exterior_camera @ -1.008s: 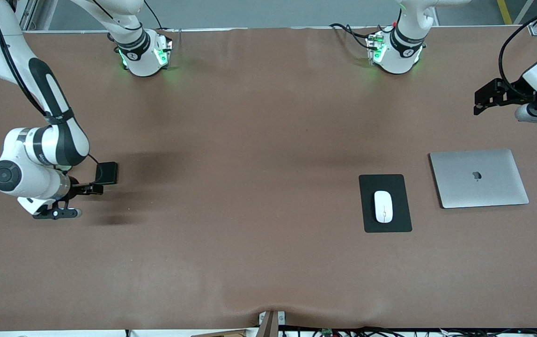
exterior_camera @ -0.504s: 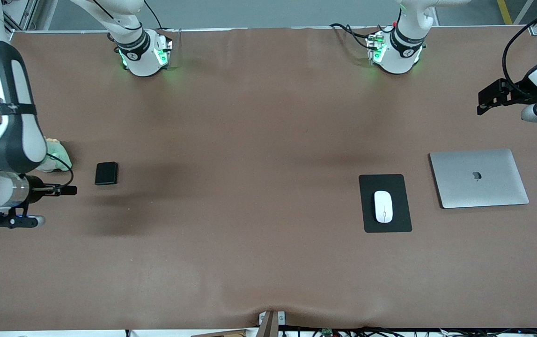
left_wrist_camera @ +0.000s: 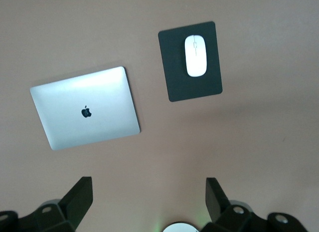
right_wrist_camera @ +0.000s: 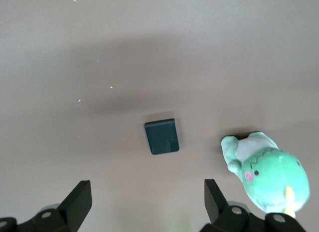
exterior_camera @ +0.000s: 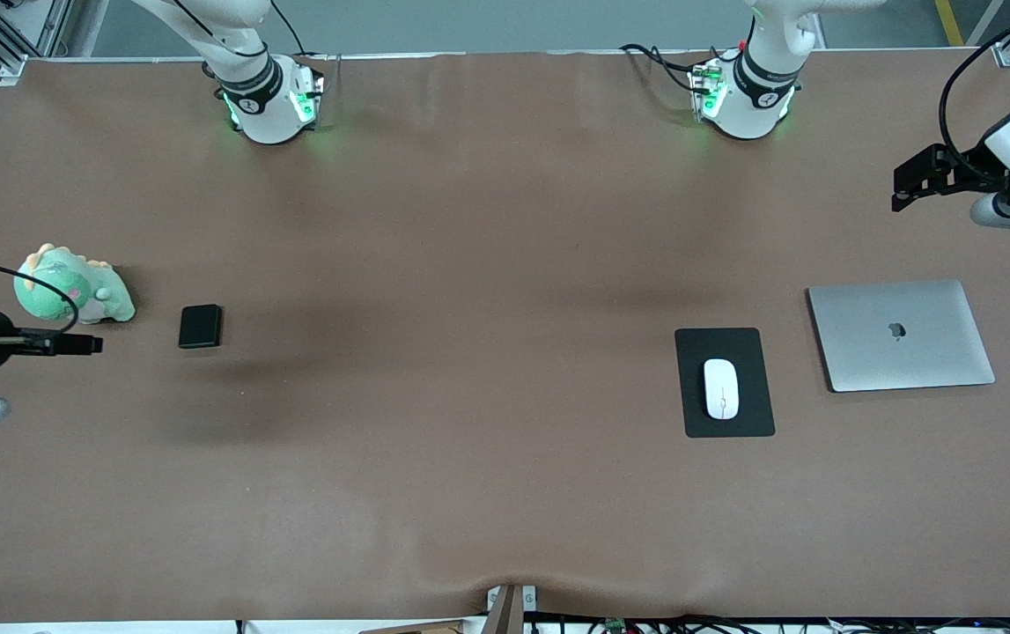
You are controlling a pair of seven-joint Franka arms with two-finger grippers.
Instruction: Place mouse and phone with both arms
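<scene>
The white mouse (exterior_camera: 721, 388) lies on a black mouse pad (exterior_camera: 692, 407) toward the left arm's end of the table; the left wrist view shows the mouse (left_wrist_camera: 195, 55) and the pad (left_wrist_camera: 174, 82) too. The black phone (exterior_camera: 200, 326) lies flat on the table toward the right arm's end, and it shows in the right wrist view as well (right_wrist_camera: 161, 136). My right gripper (exterior_camera: 92, 343) hangs open and empty (right_wrist_camera: 148, 194) beside the phone, clear of it. My left gripper (exterior_camera: 899, 189) is open and empty (left_wrist_camera: 148, 192), up in the air at the table's end near the laptop.
A closed silver laptop (exterior_camera: 901, 335) lies beside the mouse pad, toward the left arm's end (left_wrist_camera: 84, 107). A green plush toy (exterior_camera: 73, 291) sits beside the phone at the right arm's end (right_wrist_camera: 269, 177). Both arm bases glow green along the table's edge.
My right arm has drawn back from the phone toward its end of the table, uncovering the plush toy. The phone stays where it lay. The left arm has barely shifted.
</scene>
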